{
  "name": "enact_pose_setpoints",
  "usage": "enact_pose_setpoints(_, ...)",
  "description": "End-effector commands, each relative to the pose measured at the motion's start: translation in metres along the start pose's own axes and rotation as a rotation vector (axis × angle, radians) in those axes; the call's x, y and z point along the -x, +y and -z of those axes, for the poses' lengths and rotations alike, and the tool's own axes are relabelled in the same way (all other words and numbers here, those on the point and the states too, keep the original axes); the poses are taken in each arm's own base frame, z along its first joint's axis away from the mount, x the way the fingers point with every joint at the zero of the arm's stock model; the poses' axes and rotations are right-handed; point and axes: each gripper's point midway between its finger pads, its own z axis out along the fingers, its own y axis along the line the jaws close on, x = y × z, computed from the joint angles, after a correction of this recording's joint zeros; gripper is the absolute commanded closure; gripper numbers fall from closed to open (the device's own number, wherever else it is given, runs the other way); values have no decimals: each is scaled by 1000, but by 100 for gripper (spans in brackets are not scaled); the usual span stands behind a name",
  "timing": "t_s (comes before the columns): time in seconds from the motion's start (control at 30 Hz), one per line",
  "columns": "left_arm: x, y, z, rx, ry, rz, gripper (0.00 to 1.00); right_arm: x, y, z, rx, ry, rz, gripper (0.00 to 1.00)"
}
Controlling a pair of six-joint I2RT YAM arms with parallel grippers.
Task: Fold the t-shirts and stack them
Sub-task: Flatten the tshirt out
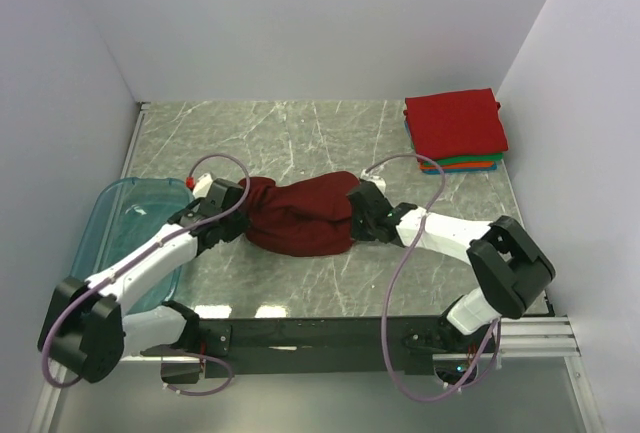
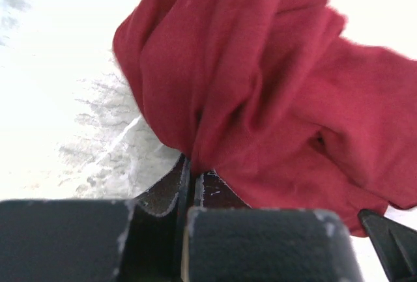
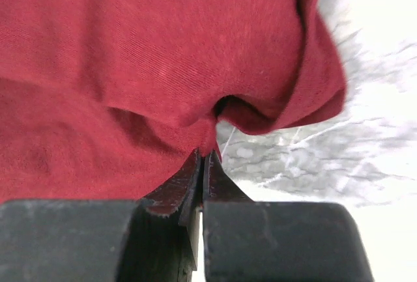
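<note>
The dark maroon t-shirt (image 1: 300, 215) lies bunched on the marble table between both arms. My left gripper (image 1: 240, 205) is shut on its left end; in the left wrist view the cloth (image 2: 260, 86) is pinched between the closed fingertips (image 2: 193, 172). My right gripper (image 1: 357, 209) is shut on its right end; in the right wrist view the cloth (image 3: 130, 67) is pinched at the tips (image 3: 205, 158). A stack of folded t-shirts (image 1: 455, 125), bright red on top with green, orange and blue edges below, lies at the back right.
A translucent teal plastic bin (image 1: 115, 233) stands at the left edge, under the left arm. White walls close in the table on the left, back and right. The marble tabletop (image 1: 300, 133) shows behind the shirt.
</note>
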Motion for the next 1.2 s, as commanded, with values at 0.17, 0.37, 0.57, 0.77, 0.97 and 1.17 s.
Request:
enact_pose_setpoints(0.17,70,-43,79,-223,-234,60,99,83,5,107,18,-272,10,100)
enact_pose_setpoints(0.37,112,-76,158,-459,-375,104,99,127,9,210,130,-465,10,100)
enact_pose_setpoints(0.57,146,-113,250,-736,-487,101,99,157,35,319,403,-678,72,100)
enact_pose_setpoints(0.77,161,-145,317,-921,-519,25,99,172,32,383,470,-792,76,100)
enact_pose_setpoints(0.97,164,-151,317,-906,-507,6,99,179,16,387,375,-801,48,100)
enact_pose_setpoints(1.17,161,-147,280,-809,-486,24,99,178,2,355,246,-746,13,100)
